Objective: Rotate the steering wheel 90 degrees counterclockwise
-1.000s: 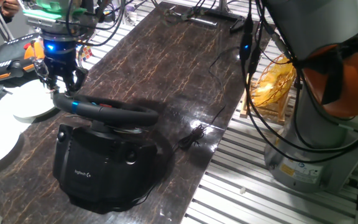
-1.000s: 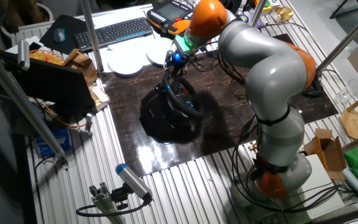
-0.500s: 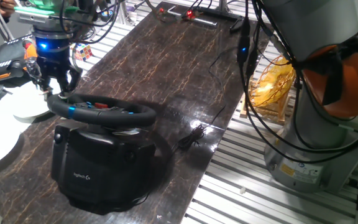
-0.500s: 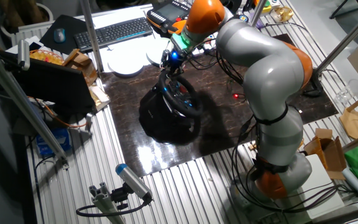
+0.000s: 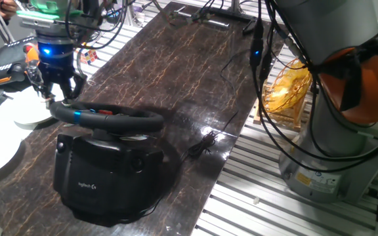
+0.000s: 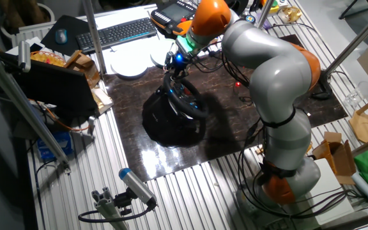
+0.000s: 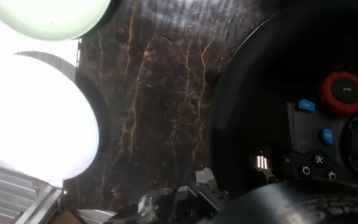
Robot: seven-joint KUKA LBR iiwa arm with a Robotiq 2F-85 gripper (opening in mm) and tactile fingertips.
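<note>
The black round steering wheel with a thick rim and small red and blue hub buttons (image 5: 107, 119) sits on its bulky black base with a white logo (image 5: 107, 172), which stands on the dark brown marble-patterned counter (image 5: 176, 72) near the edge closest to the two white round plates (image 5: 2, 141).

The two-finger end effector (image 5: 56, 92) is at the far rim of the wheel, on the side facing the plates, fingers pointing down at the rim. In one fixed view the fingers seem to straddle the rim, but I cannot tell whether they are clamped on it or loose around it; the hand view shows the rim (image 7: 241, 124) close beside the camera and the red knob (image 7: 347, 91) of the hub.

The wheel lies nearly flat, tilted slightly, with its hub toward the base's logo side from the end effector. A counterclockwise turn would likely mean sweeping that rim point along an arc around the hub.
</note>
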